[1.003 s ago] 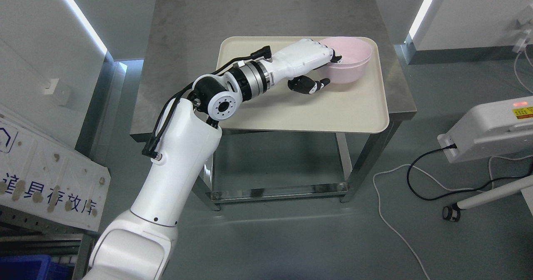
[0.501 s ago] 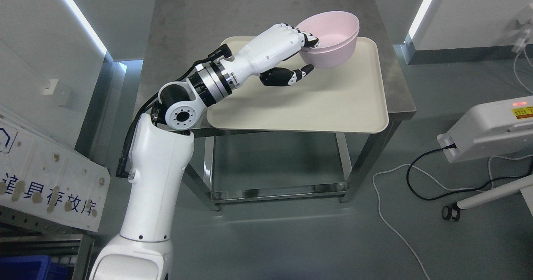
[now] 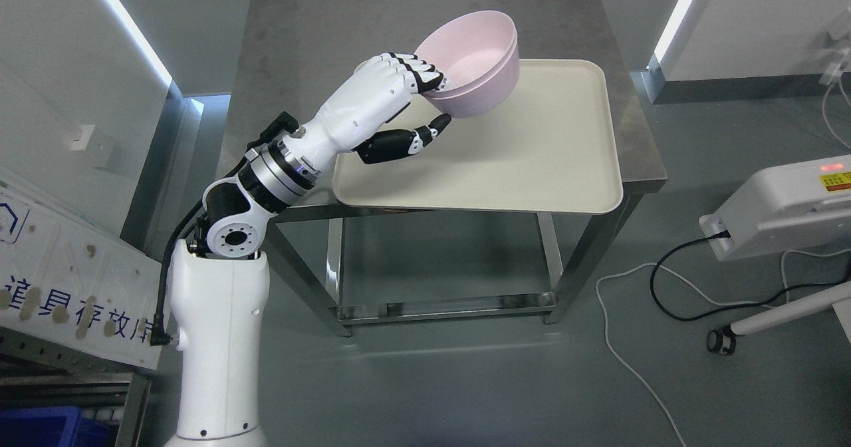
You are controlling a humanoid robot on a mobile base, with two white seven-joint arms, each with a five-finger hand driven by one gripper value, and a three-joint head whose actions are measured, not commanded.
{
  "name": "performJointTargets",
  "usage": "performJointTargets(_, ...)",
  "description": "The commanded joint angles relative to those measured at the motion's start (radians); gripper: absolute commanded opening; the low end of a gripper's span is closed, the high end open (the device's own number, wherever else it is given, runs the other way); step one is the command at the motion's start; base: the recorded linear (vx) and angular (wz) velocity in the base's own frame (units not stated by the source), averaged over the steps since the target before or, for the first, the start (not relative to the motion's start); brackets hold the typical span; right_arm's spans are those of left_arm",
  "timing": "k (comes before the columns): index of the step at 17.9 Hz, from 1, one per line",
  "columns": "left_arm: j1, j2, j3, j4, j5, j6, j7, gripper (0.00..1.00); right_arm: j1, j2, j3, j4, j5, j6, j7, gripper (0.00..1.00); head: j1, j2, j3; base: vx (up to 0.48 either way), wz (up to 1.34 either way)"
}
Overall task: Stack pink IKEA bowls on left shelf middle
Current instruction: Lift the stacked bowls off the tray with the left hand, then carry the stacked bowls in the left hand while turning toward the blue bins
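Above the rear left part of the tray, we see the pale pink plastic bowl [image 3: 480, 58] held in the air, tilted so its opening faces up and toward the left, and clear of every surface. A second rim line under the top edge suggests two nested bowls, though we cannot tell for sure. Our white left hand [image 3: 399, 91] grips it at the near left rim: the black-tipped fingers [image 3: 425, 74] hook over the edge into the bowl while the dark thumb [image 3: 405, 144] points toward its underside. We cannot make out whether the thumb tip touches the wall.

Half a second ago the bowl hung lower and further right, just over the tray's back edge; a second ago it sat on the tray at the back right corner with the hand already on its rim. Since then it has risen and travelled left, and its tilt has grown. The forearm has swung up with it, and the elbow has drawn back toward the lower left.

Below the bowl lies the cream rectangular plastic tray [image 3: 532, 161], bare, on the stainless steel table [image 3: 638, 148] with its lower crossbar. At the right stands a white device [image 3: 784, 211] with a black cable [image 3: 671, 287] looping across the grey floor. At the left edge leans a white sign panel [image 3: 73, 281] with blue lettering. Neither has moved, and the tray has barely shifted in view.
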Motion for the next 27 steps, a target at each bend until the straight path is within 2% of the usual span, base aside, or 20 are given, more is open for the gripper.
performJointTargets(1,0.04,0.018,0.145,-0.114,0.051,-0.016,-0.002,0.02,0.0,-0.017,0.0,0.0,0.0,0.0,0.002,1.0,0.0,0.0,0.0,0.012,0.01)
performJointTargets(7,0.139,0.018,0.169,-0.117,0.114,-0.028,-0.002,0.02,0.0,-0.017,0.0,0.0,0.0,0.0,0.004,1.0,0.0,0.0,0.0,-0.016,0.0)
performJointTargets(12,0.195,0.018,0.189,-0.128,0.165,-0.028,-0.051,0.03,0.0,-0.017,0.0,0.0,0.0,0.0,0.004,1.0,0.0,0.0,0.0,-0.114,0.07)
performJointTargets(27,0.219,0.018,0.186,-0.153,0.206,-0.028,-0.053,0.03,0.0,-0.017,0.0,0.0,0.0,0.0,0.004,1.0,0.0,0.0,0.0,-0.323,0.05)
